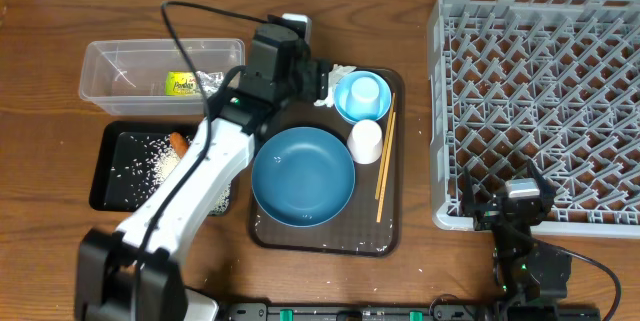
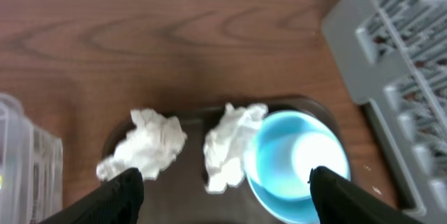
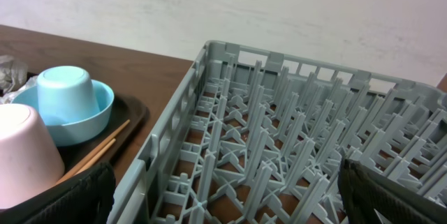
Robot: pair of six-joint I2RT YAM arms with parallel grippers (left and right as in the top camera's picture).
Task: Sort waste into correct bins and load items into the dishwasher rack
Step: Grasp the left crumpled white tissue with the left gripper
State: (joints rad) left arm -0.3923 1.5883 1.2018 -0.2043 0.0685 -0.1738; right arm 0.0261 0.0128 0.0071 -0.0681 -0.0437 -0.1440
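1. Left tool (image 2: 225, 195): jaws wide, nothing held. It hangs over the far end of the brown tray (image 1: 392, 233), directly above the tissue (image 2: 148, 147).

2. Tissue: 2 crumpled wads side by side on the brown tray. The right wad touches the bowl (image 2: 297, 161).
- Risk: I judge the jaws span both wads and the bowl's rim. Closing here could pinch the rim along with the paper and drag or tip the bowl.
- Risk: a grip on 1 wad only would leave the other behind.
- Risk: the paper is light and loose, so it may slip out on the way to the tub (image 1: 100, 76).

3. Bowl: a blue cup (image 3: 63, 95) sits upturned inside it, and a knock could rock it out.

4. White cup (image 1: 366, 141), dish (image 1: 303, 176) and chopsticks (image 1: 385, 166): all on the brown tray, none yet in the rack (image 1: 540, 101).

5. Tub: holds the wrapper (image 1: 182, 84).

6. Black tray (image 1: 103, 176): holds the rice (image 1: 158, 166) and carrot (image 1: 178, 142). Risk: these 2 bins touch, so a short release would put tissue among the food.

7. Right tool (image 3: 223, 206): jaws wide, empty, at the rack's near edge above the desk (image 1: 60, 21).

8. Writing: dark print on the wrapper, too small for me to read. No other labels seen.
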